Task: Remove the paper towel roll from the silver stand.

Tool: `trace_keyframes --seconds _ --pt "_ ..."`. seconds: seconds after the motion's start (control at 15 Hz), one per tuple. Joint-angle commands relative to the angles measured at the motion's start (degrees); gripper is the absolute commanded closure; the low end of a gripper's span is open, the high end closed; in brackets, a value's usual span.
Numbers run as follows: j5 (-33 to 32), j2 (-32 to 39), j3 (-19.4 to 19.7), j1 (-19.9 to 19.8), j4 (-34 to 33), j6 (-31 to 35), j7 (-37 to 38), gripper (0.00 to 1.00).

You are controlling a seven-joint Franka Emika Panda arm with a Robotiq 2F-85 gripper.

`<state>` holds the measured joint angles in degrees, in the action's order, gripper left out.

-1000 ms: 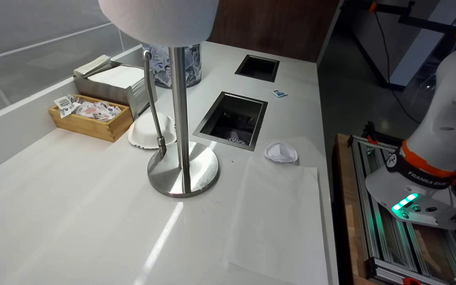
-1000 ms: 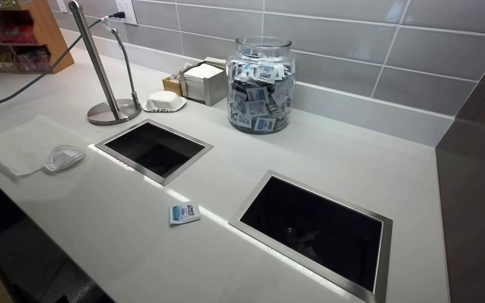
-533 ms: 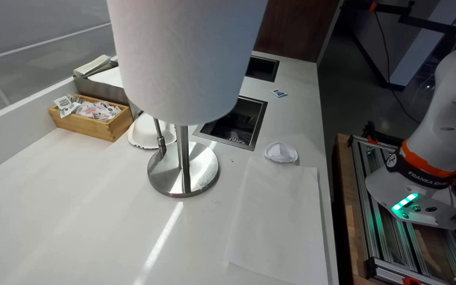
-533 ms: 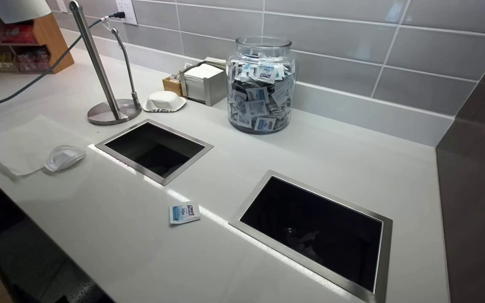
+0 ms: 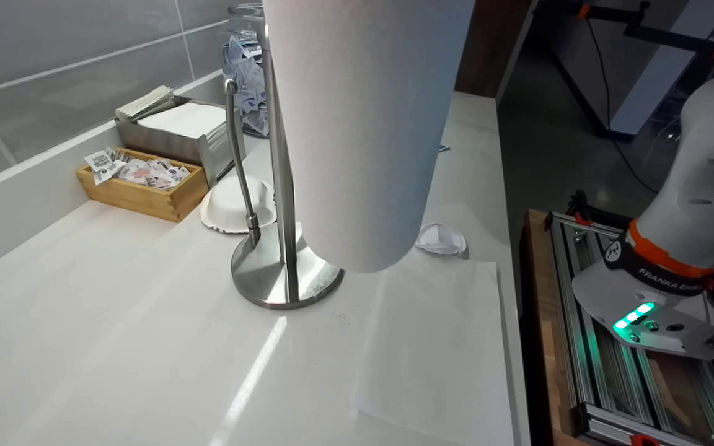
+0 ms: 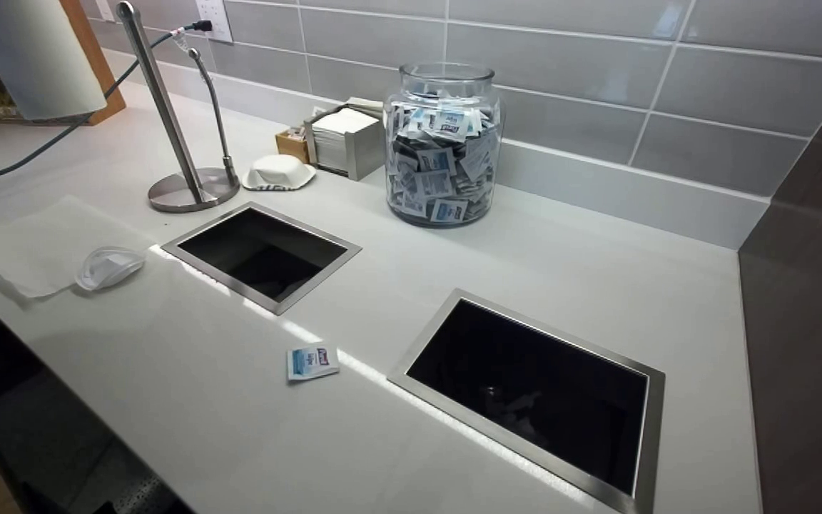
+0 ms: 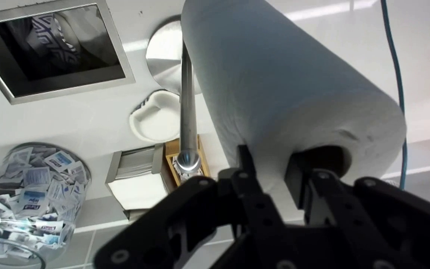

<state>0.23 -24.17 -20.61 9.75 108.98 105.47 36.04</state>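
Observation:
The paper towel roll [image 5: 369,136] hangs in the air in both exterior views [image 6: 36,57], slightly tilted, its lower end above the counter. It is off the silver stand [image 5: 279,155] and beside its bare rod [image 6: 168,114]. In the wrist view the rod [image 7: 188,123] and the roll [image 7: 274,67] stand side by side. My gripper [image 7: 270,164] is shut on the roll's wall at its top end. One finger is in the cardboard core hole and the other is against the outside. The gripper is out of view in both exterior views.
A white paper sheet [image 5: 437,347] and a white filter cup [image 5: 440,238] lie near the counter's front edge. A bowl [image 5: 239,204], wooden box [image 5: 146,186], napkin holder [image 5: 177,139], glass jar [image 6: 443,150], cable [image 6: 33,153] and framed bin openings [image 6: 261,250] are nearby.
The roll has come down from above and moved right in an exterior view, uncovering the rod. It has entered at the upper left in both-view terms of the remaining exterior camera. The stand has not moved.

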Motion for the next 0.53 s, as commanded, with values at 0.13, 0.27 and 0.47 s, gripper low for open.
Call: trace_keyframes --seconds 0.13,0.27,0.47 --pt "0.1 -0.5 -0.1 1.0 8.0 3.9 -6.5 0.93" --pt "-0.1 -0.2 -0.5 1.3 10.2 6.3 -8.1 0.93" --pt "0.2 -0.5 -0.2 2.0 13.9 11.9 -10.7 0.93"
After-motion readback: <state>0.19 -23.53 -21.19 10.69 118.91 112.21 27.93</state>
